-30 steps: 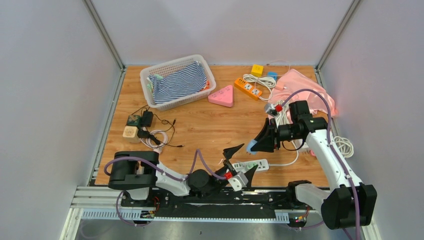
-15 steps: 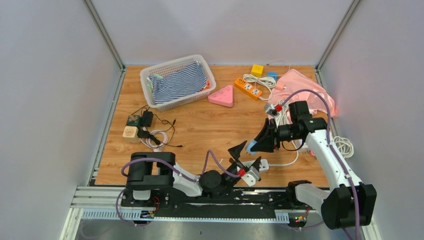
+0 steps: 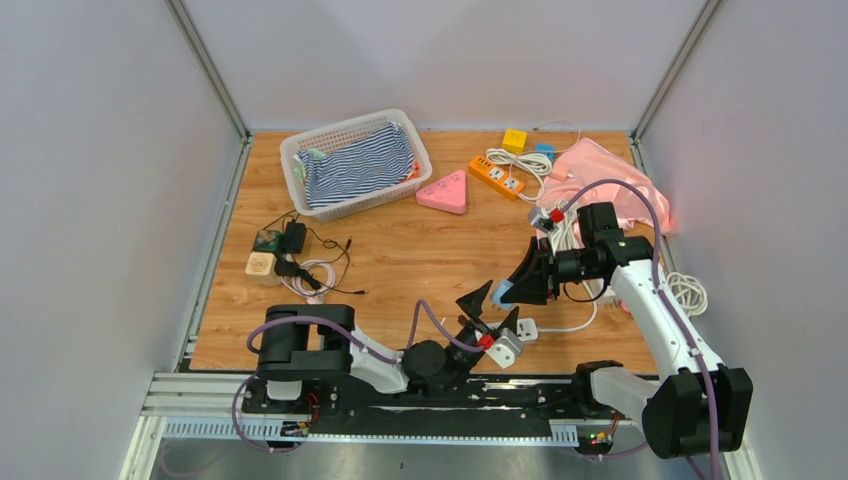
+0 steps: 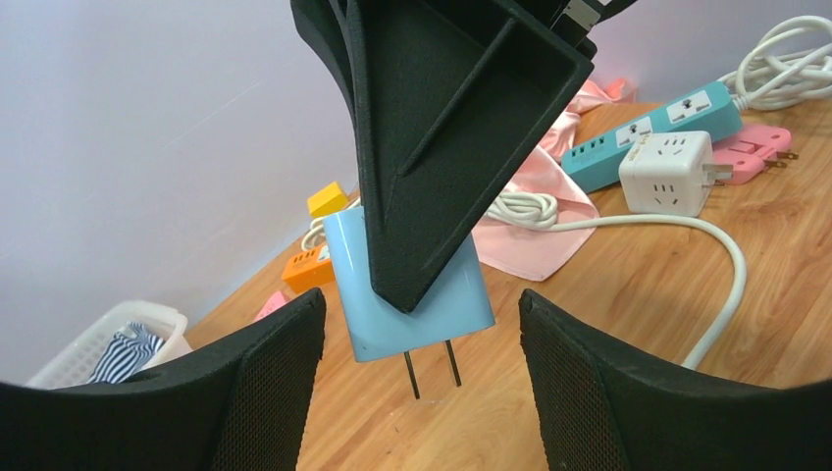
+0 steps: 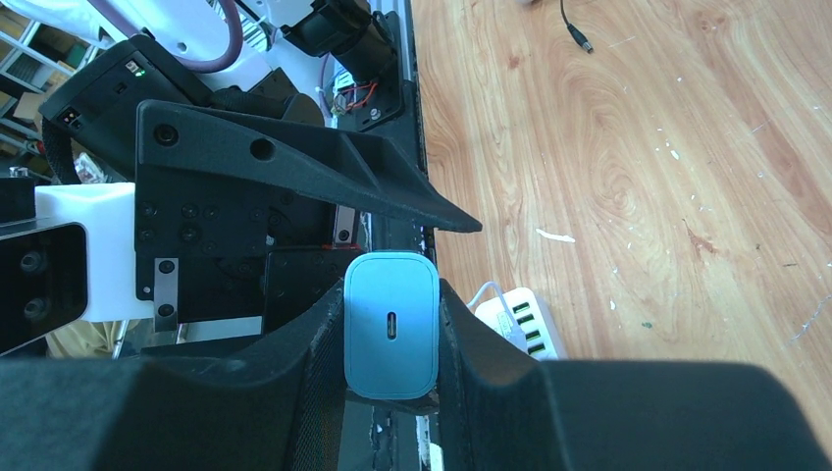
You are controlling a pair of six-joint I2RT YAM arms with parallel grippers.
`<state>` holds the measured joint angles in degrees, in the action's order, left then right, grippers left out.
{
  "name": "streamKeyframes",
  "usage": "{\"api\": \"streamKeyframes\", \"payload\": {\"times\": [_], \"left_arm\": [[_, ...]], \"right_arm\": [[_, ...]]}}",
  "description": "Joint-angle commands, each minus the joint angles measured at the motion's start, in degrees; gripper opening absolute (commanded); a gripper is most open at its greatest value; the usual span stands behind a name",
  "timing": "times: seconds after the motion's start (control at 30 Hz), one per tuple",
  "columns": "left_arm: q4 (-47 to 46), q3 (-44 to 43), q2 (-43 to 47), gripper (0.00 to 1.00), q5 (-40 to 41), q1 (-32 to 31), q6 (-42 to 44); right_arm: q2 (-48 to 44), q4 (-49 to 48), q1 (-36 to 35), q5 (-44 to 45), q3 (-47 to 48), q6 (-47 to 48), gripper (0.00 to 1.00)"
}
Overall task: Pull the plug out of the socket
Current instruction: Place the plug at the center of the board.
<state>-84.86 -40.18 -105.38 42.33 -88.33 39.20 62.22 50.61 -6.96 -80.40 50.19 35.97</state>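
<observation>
Clamps the blue plug (image 4: pixel 407 294) in the jaws of the right gripper (image 5: pixel 392 343), prongs bare, pointing down, clear of the power strip (image 3: pixel 526 327). Holds the left gripper (image 3: pixel 498 306) just beside it, jaws wide, empty.

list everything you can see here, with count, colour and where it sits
basket: 1, white, far left of the table
striped cloth: 1, blue and white, in the basket
triangle block: 1, pink, right of the basket
orange power strip: 1, orange, far middle
cube: 1, yellow, far edge
pink cloth: 1, pink, far right
adapters and leads: count unclear, mostly black, left side
white power strip: 1, white, near edge
blue charger: 1, light blue, in the air, prongs bare
left pincer: 1, black, open, beside the white power strip
right pincer: 1, black, shut on the blue charger
</observation>
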Motion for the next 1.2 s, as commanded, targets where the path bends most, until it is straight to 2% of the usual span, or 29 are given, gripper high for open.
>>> {"api": "streamKeyframes", "payload": {"times": [0.0, 0.37, 0.5, 0.6, 0.77, 0.83, 0.93, 1.0, 1.03, 1.13, 1.17], "left_arm": [[-2.8, -1.5, -0.3, 0.74, 1.1, -0.3, -0.3], [-2.8, -1.6, -0.1, 0.68, 0.8, 0.5, -2.1], [-2.8, -1.5, -0.1, 0.6, 0.5, 0.8, -2.8], [-2.8, -1.3, 0.0, 0.49, 0.3, 1.0, -3.2], [-2.7, -0.9, 0.4, 0.19, -0.2, 1.2, -3.9], [-2.7, -0.6, 0.7, 0.1, -0.4, 1.3, -4.3], [-2.7, -0.1, 1.1, 0.01, -0.9, 1.5, -4.7], [-2.8, 0.2, 1.3, 0.0, -1.1, 1.5, -4.9], [-2.7, 0.4, 1.5, 0.0, -1.2, 1.6, -5.0], [-2.7, 0.9, 1.8, 0.0, -1.5, 1.6, -5.5], [-2.7, 1.1, 1.8, 0.0, -1.8, 1.7, -5.8]], "right_arm": [[-0.2, 0.0, 0.7, -2.1, -0.8, -0.9, 0.0], [-0.1, -0.5, 0.7, -2.0, -1.1, -1.5, 0.0], [-0.1, -0.6, 0.7, -2.0, -1.2, -1.7, 0.0], [0.0, -0.8, 0.7, -1.9, -1.3, -1.8, 0.0], [0.1, -1.0, 0.7, -1.8, -1.5, -2.0, 0.0], [0.2, -1.2, 0.7, -1.9, -1.6, -2.3, 0.0], [0.4, -1.4, 0.7, -1.9, -1.8, -2.7, 0.0], [0.4, -1.5, 0.7, -1.7, -1.9, -2.8, 0.0], [0.4, -1.6, 0.7, -1.5, -2.0, -2.9, 0.03], [0.1, -1.6, 0.7, -1.3, -2.2, -2.9, 0.31], [0.0, -1.6, 0.7, -1.3, -2.2, -2.8, 0.37]]}}
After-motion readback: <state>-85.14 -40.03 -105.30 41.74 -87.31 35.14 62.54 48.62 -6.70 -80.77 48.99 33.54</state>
